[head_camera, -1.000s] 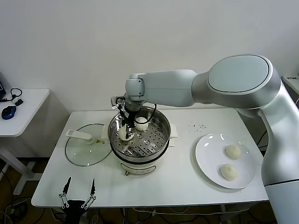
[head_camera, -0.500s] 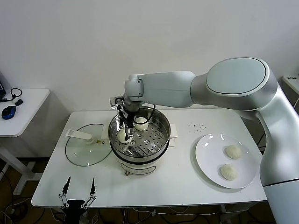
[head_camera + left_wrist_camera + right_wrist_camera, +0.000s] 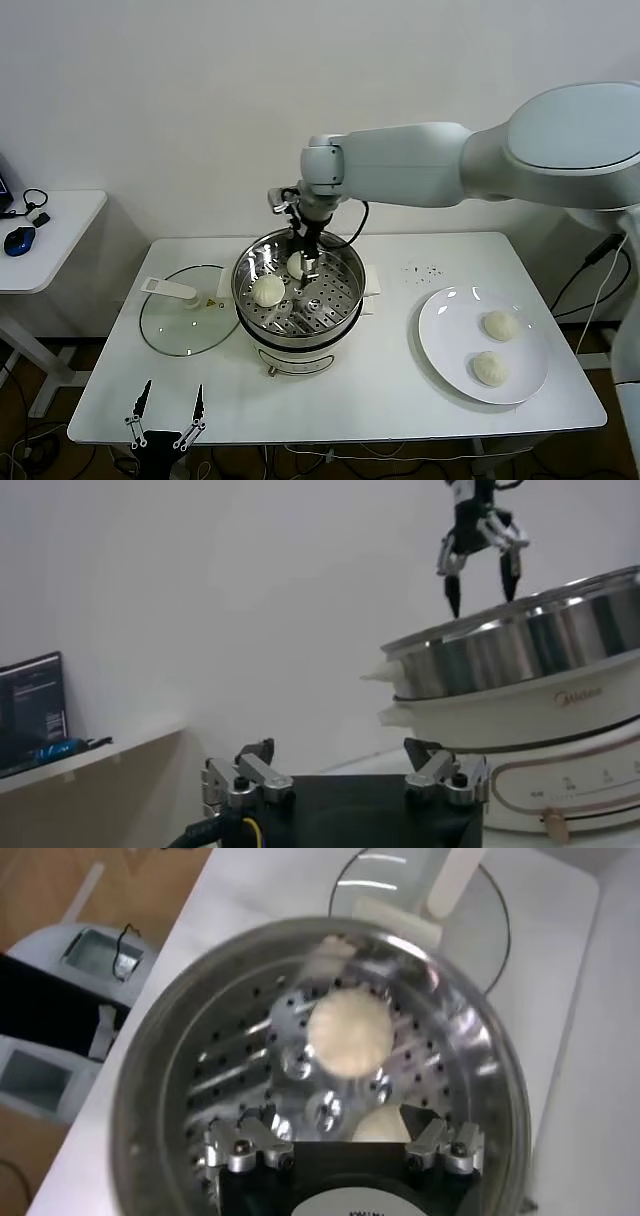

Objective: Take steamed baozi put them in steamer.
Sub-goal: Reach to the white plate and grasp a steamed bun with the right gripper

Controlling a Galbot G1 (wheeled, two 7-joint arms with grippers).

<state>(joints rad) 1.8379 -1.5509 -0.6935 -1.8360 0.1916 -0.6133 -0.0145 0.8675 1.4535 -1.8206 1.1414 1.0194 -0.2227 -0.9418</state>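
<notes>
Right gripper (image 3: 305, 262) hangs empty over the round shiny stainless-steel steamer (image 3: 345, 262), jaws spread wide. Two off-white domed baozi sit on its perforated tray: one (image 3: 267, 290) clear of the fingers on the left side, one (image 3: 296, 265) just under them. Two more baozi (image 3: 499, 324) (image 3: 489, 368) lie on the round white plate (image 3: 440, 325) near the white table's (image 3: 400, 390) right edge. Left gripper (image 3: 167, 412) is parked, open, at the front-left edge. Glass lid (image 3: 180, 325) lies flat left of the steamer. White wall behind.
</notes>
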